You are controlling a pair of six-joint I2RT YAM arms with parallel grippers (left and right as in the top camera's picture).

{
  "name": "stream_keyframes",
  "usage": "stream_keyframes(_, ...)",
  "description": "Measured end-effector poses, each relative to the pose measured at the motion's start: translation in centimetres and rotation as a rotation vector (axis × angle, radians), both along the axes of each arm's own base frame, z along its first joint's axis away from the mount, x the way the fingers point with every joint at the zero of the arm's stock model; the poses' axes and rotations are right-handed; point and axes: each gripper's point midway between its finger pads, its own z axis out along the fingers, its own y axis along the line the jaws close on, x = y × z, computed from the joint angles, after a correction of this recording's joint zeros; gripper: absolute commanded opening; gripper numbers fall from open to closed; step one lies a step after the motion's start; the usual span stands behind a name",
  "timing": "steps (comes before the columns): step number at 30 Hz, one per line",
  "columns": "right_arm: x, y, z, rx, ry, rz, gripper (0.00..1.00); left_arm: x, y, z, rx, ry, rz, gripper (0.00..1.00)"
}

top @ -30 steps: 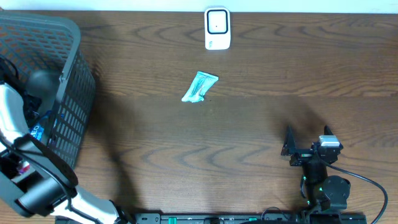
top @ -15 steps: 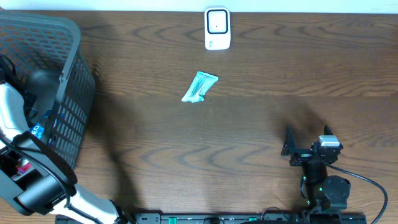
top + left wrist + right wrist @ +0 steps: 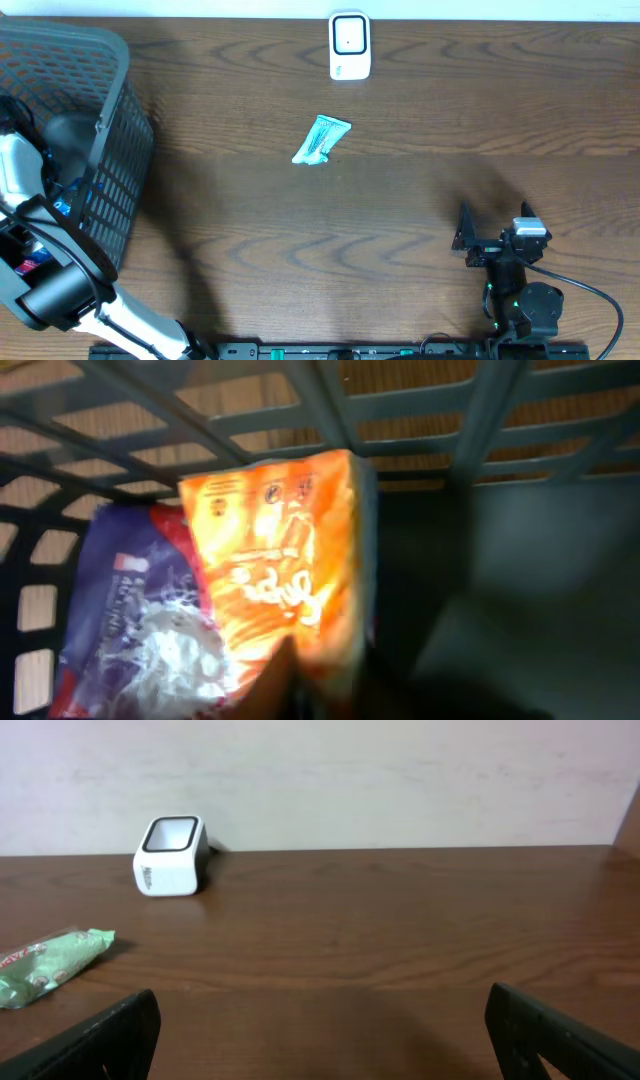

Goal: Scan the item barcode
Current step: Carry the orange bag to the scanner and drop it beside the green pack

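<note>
Left claw (image 3: 322,688) was inside the grey basket (image 3: 500,410), pinching an orange snack bag (image 3: 275,550), right claw (image 3: 320,1035) was spread wide over the wooden table (image 3: 400,950)

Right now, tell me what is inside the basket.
In the basket, the left wrist view shows an orange snack packet in front of a purple packet. From overhead, the left arm covers much of the inside, so anything else there is hidden.
</note>
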Motion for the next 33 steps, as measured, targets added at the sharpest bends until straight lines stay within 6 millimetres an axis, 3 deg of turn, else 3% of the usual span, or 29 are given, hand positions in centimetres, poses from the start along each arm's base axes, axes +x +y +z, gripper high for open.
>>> stream_keyframes(5, 0.0, 0.0, 0.0, 0.0, 0.0, 0.0, 0.99, 0.1, -0.4, 0.4, -0.017, -0.019, -0.009, 0.07)
stream_keyframes(8, 0.0, 0.0, 0.0, 0.0, 0.0, 0.0, 0.99, 0.8, -1.1, 1.9, -0.036, -0.097, -0.025, 0.07)
stream_keyframes(12, 0.0, 0.0, 0.0, 0.0, 0.0, 0.0, 0.99, 2.4, -2.4, 7.1, -0.029, -0.309, -0.064, 0.07)
stream_keyframes(17, 0.0, 0.0, 0.0, 0.0, 0.0, 0.0, 0.99, 5.1, -5.6, 17.0, -0.014, -0.687, -0.209, 0.07)
stream_keyframes(21, 0.0, 0.0, 0.0, 0.0, 0.0, 0.0, 0.99, 7.5, -11.4, 25.0, -0.044, -0.966, -0.448, 0.07)
stream_keyframes(24, 0.0, 0.0, 0.0, 0.0, 0.0, 0.0, 0.99, 8.7, -17.8, 28.2, -0.112, -1.061, -0.639, 0.07)
stream_keyframes(26, 0.0, 0.0, 0.0, 0.0, 0.0, 0.0, 0.99, 9.3, -22.9, 29.5, -0.174, -1.093, -0.772, 0.07)
stream_keyframes(29, 0.0, 0.0, 0.0, 0.0, 0.0, 0.0, 0.99, 9.7, -29.0, 30.2, -0.244, -1.1, -0.925, 0.07)
stream_keyframes(33, 0.0, 0.0, 0.0, 0.0, 0.0, 0.0, 0.99, 9.8, -36.9, 29.5, -0.309, -1.046, -1.143, 0.07)
